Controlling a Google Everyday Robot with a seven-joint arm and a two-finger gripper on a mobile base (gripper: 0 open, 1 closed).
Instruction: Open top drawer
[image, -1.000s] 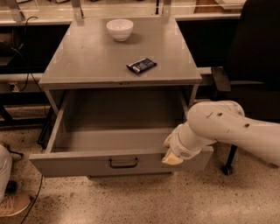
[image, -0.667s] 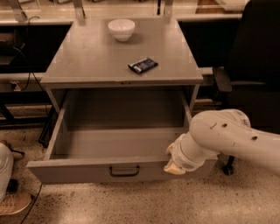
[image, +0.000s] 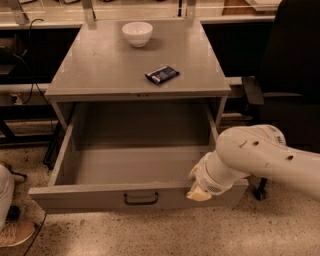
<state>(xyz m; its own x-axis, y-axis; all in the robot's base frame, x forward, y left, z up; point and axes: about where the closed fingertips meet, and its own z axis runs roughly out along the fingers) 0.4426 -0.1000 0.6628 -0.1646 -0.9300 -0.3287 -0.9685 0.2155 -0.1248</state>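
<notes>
The top drawer (image: 85, 198) is farther out, nearly done. My gripper (image: 199, 190) is at its front; I cannot tell its hold.

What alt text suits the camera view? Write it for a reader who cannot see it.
The top drawer of a grey metal cabinet stands wide open, with the robot's gripper at the right end of its front, right of the dark handle. On the cabinet top sit a white bowl and a dark packet.
</notes>
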